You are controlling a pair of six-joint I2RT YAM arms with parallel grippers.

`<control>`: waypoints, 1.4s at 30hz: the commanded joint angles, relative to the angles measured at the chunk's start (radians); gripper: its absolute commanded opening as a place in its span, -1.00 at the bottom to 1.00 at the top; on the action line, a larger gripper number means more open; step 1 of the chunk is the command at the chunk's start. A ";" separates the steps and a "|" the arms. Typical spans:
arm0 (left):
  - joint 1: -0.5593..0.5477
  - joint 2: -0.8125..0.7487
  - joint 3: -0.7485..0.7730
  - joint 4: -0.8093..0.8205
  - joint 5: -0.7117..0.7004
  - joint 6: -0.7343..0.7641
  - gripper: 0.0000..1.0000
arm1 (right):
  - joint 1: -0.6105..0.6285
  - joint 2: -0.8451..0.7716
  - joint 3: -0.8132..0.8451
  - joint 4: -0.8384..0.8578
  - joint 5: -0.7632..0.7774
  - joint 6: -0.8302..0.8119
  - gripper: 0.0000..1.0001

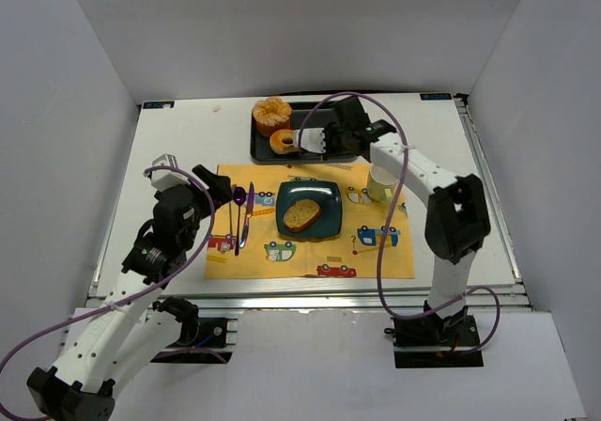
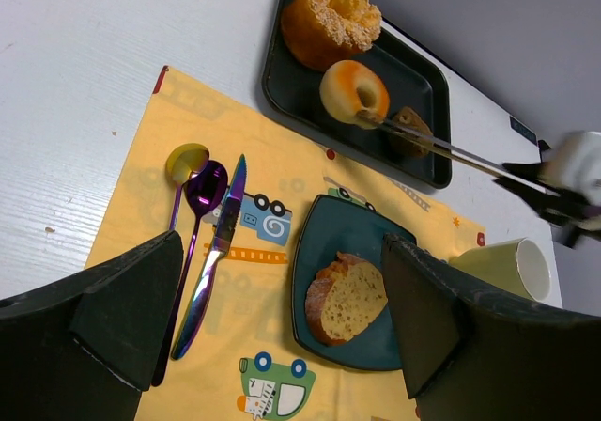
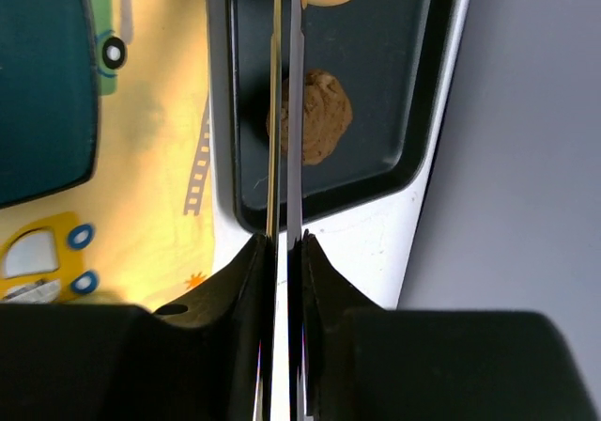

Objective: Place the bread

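The bread (image 1: 301, 215) lies flat on a dark teal square plate (image 1: 324, 194) in the middle of the yellow placemat; it also shows in the left wrist view (image 2: 349, 299). My right gripper (image 1: 329, 140) is over the black tray, shut (image 3: 286, 242) on metal tongs (image 3: 286, 111). The tong tips (image 2: 451, 153) reach the ring donut (image 1: 282, 142). My left gripper (image 1: 218, 186) is open and empty (image 2: 282, 242), above the placemat's left edge, left of the plate.
The black tray (image 1: 310, 159) at the back holds the donut (image 2: 352, 90), a small dark muffin (image 3: 315, 116) and a large golden cake (image 1: 271, 113). A pale cup (image 1: 381, 184) stands right of the plate. Purple cutlery (image 1: 239, 216) lies left of it.
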 commanded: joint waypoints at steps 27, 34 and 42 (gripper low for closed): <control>0.004 0.025 0.004 0.044 0.032 -0.006 0.90 | -0.005 -0.733 -0.628 -0.137 -0.251 0.122 -0.41; 0.004 -0.010 -0.015 0.032 0.023 -0.021 0.90 | -0.001 -0.750 -0.619 -0.157 -0.256 0.119 -0.07; 0.004 -0.001 -0.010 0.044 0.032 -0.018 0.90 | -0.001 -0.819 -0.561 -0.188 -0.270 0.167 -0.06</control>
